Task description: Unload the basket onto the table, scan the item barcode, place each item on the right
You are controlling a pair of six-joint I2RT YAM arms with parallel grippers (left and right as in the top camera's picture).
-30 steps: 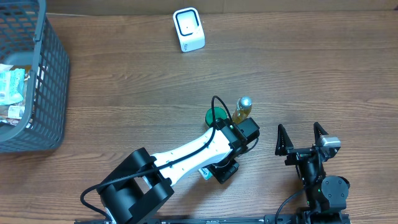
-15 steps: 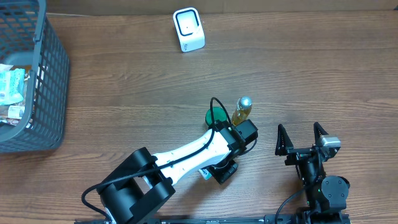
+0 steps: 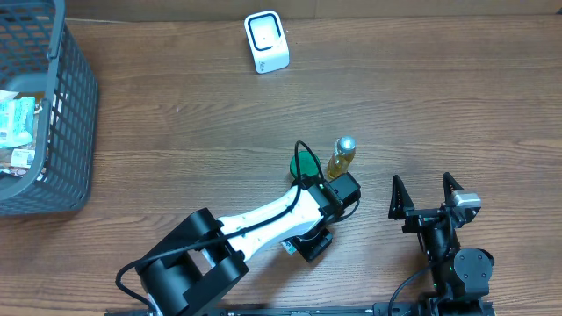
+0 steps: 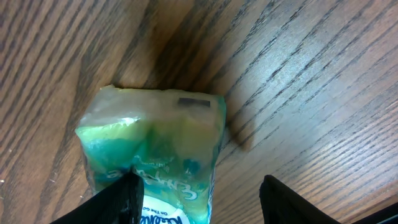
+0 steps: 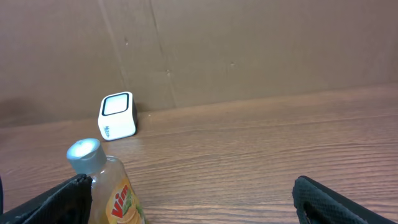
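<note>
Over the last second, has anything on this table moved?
The left arm lowered slightly toward the table. The left pincer is open by the packet, gripping nothing. The yellow bottle, white scanner, basket and open right pincer stayed put.

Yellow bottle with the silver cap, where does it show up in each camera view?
Overhead: the yellow bottle is just right of centre.
Left wrist: not in it.
Right wrist: the bottle is in the lower left corner, with its cap on top.
Shared landmark: the white scanner is at top centre overhead. In the right wrist view the scanner stands behind the bottle.
</note>
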